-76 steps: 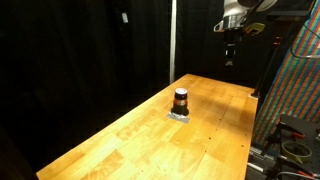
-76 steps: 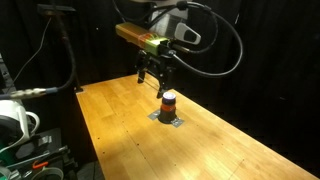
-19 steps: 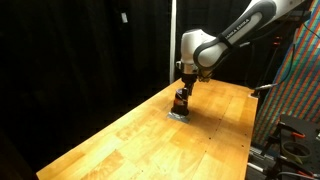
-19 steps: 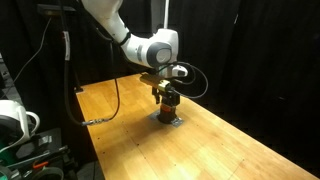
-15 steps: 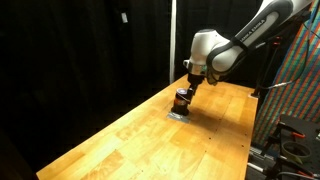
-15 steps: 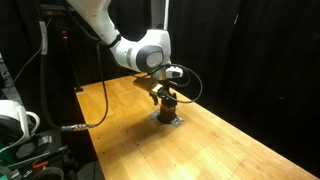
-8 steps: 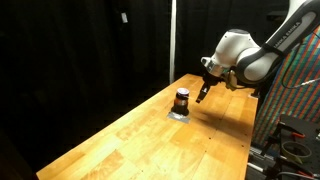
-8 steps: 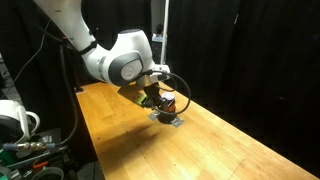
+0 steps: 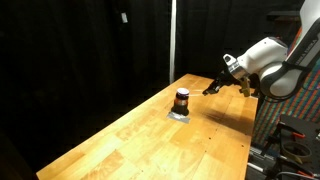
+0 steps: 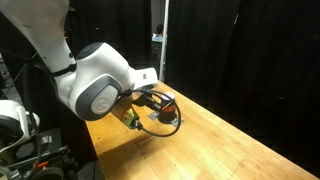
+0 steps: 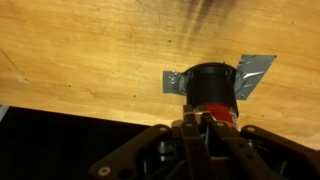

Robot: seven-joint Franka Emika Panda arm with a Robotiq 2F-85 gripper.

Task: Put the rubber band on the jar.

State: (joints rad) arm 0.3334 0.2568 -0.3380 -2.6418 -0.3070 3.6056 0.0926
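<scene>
Sitting upright on a silver tape patch on the wooden worktop: small dark reddish-brown jar, long axis vertical. Jaws off to one side of jar, clear of it, roughly level with its top in an exterior view. In wrist view, jar dead ahead of the tips. Jaws look nearly closed, rubber band held at the tips. Rubber band stretched from jar to jaw tips. Next move not clear from these views.
</scene>
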